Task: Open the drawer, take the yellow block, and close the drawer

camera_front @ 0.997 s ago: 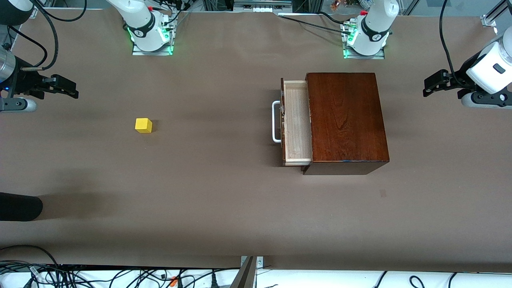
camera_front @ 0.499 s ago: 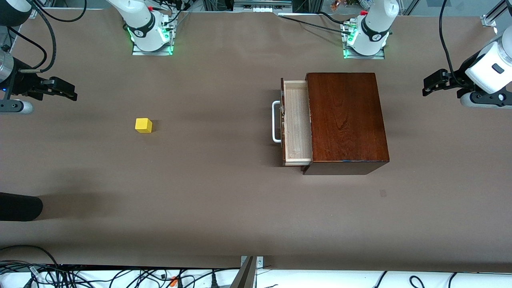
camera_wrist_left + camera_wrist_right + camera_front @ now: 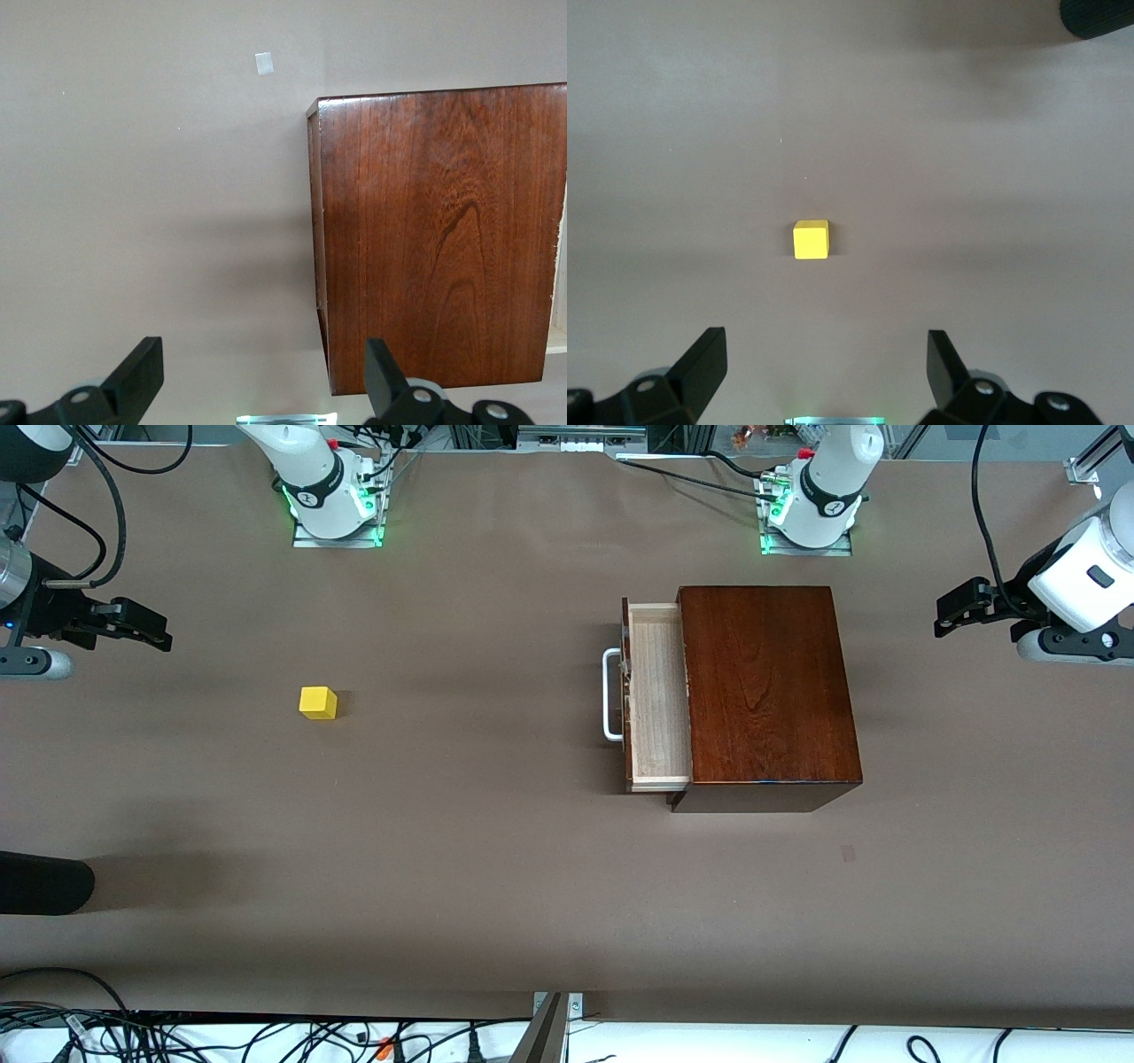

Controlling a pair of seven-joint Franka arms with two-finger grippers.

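The dark reddish-brown wooden box [image 3: 766, 691] stands toward the left arm's end of the table. Its drawer [image 3: 657, 695] is pulled partway out, its pale inside bare, with a white bar handle [image 3: 609, 694]. The yellow block [image 3: 317, 702] sits on the table toward the right arm's end. My right gripper [image 3: 158, 631] hangs open and empty over the table's end, apart from the block, which shows in the right wrist view [image 3: 811, 239]. My left gripper [image 3: 946, 615] hangs open and empty past the box's closed end; the box shows in the left wrist view [image 3: 438, 230].
A dark rounded object [image 3: 40, 881] juts in at the table's edge at the right arm's end, nearer to the front camera than the block. Both arm bases [image 3: 332, 500] stand along the table's edge farthest from that camera. Cables lie along the nearest edge.
Both grippers have stayed practically where they were. The block, box and drawer have not moved.
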